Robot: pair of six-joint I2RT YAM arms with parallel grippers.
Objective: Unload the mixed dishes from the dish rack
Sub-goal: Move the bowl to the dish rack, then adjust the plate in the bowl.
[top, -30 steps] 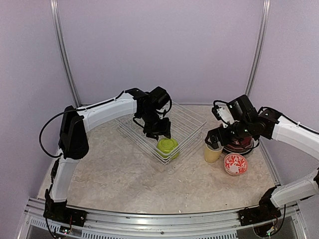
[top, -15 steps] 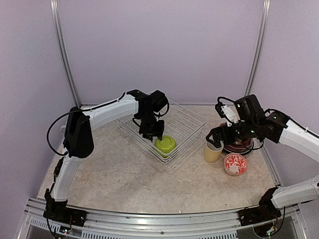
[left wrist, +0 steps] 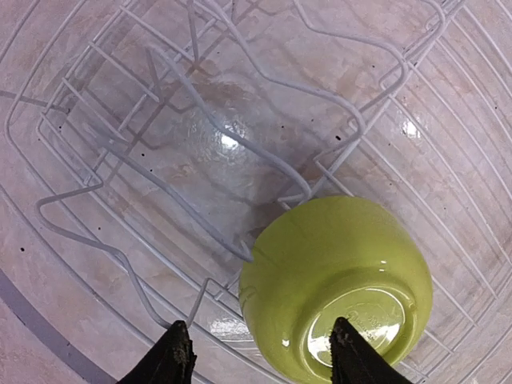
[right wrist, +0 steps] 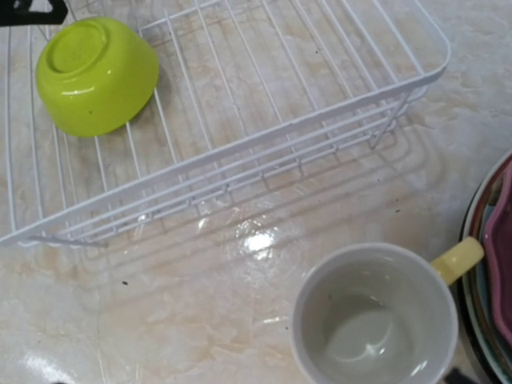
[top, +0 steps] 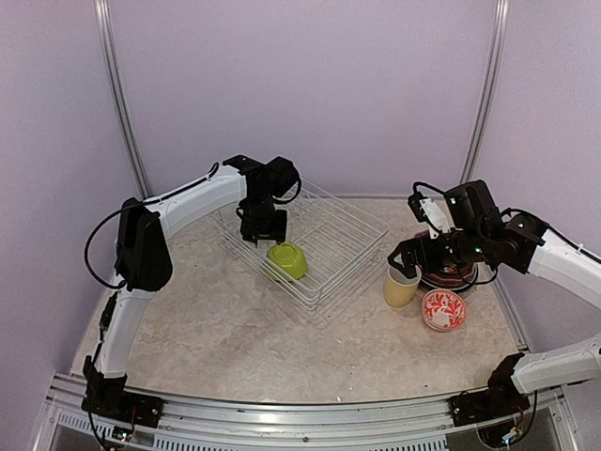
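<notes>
lime green bowl (left wrist: 320, 280) upside down, tilted in dish rack (top: 357, 227), left gripper (left wrist: 262, 354) fingers spread, right gripper (top: 406, 257) grip unclear

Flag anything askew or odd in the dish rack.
The lime green bowl lies tipped over, base up, inside the dish rack rather than sitting upright. Nothing looks spilled or broken.

My left gripper (left wrist: 266, 354) has drawn back from the near corner of the dish rack (top: 351, 270) toward its far left side. The lime green bowl (top: 286, 260) has moved that way with it and now lies tipped, base up as far as I can tell.
</notes>
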